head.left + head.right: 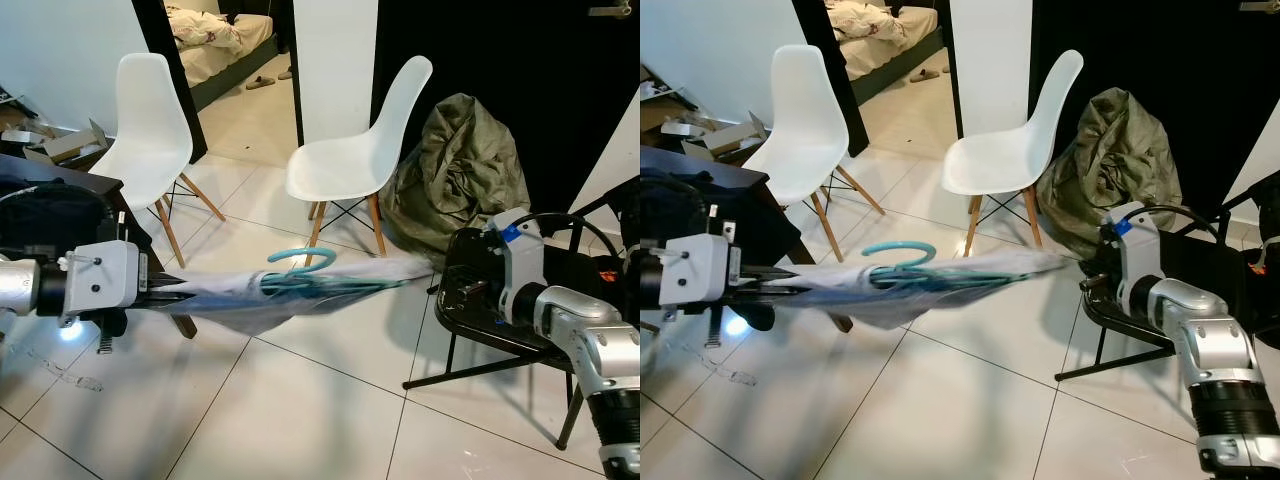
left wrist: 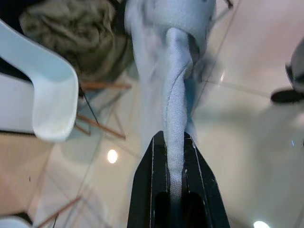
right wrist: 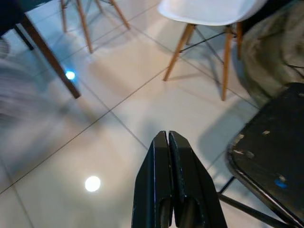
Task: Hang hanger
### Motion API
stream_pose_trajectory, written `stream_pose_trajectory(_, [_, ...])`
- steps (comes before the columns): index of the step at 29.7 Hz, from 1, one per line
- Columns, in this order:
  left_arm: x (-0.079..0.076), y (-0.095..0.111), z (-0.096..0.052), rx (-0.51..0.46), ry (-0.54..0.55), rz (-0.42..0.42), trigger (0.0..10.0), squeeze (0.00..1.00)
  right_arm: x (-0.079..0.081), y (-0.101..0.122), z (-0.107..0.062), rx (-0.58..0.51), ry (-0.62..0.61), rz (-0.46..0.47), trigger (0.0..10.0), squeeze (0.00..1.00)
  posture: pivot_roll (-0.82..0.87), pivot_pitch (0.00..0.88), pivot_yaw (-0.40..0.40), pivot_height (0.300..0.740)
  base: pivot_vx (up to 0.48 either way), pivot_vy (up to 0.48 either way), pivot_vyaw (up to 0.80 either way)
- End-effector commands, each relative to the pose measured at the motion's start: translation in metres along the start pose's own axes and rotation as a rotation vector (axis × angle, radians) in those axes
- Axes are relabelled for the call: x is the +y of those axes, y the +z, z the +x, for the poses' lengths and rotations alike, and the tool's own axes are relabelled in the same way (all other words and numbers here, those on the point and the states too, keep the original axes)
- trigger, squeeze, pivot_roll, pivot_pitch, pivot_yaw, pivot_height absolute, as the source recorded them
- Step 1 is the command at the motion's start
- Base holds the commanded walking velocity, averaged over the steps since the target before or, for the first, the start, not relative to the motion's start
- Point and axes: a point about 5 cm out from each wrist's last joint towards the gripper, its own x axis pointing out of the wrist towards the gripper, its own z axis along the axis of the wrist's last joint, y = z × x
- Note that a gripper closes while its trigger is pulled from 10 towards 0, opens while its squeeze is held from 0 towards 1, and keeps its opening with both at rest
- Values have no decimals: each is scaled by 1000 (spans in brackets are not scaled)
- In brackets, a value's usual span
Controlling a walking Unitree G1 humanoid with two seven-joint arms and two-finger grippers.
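Tiled floor (image 1: 300,400) underfoot, two white chairs (image 1: 355,150) ahead with wooden legs, a doorway between them opening on a bed (image 1: 215,35). Olive bag (image 1: 460,165) slumped against the dark wall beside the right-hand chair. Black folding chair (image 1: 480,300) at right, its seat just under the right arm. Dark desk (image 1: 60,195) at left, cardboard boxes (image 1: 65,145) behind it.

Held in the air over the floor: a pale blue garment (image 1: 300,285) stretched out roughly level, long axis running across from the left arm toward the olive bag, far end blurred. Teal hanger (image 1: 300,262) inside it, hook curling upward near the middle of the span, shoulders lying along the same line.

Left end effector (image 2: 175,142) clamped on a twisted fold of the garment, cloth pinched between the black fingers, seen clearly from the left wrist. Right end effector (image 3: 167,137) with fingers pressed together on nothing, seen from the right wrist above bare tile beside the folding chair's seat edge; from the head camera its fingers hidden behind the wrist housing.
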Motion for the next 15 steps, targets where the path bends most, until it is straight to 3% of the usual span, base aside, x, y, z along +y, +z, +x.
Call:
stream_pose_trajectory(1, [2,-1,-7,41,-9,21,10000,0,-2,0,0,9,-4,7,0,0,-30,86,45,740,0,0,0])
stream_pose_trajectory(8, [10,1,-3,29,39,82,10000,0,2,2,0,1,11,0,0,0,-33,81,48,740,0,0,0])
stream_pose_trajectory(15, [12,8,1,-27,42,75,10000,0,10,0,2,-13,58,-6,0,0,-27,86,51,740,0,0,0])
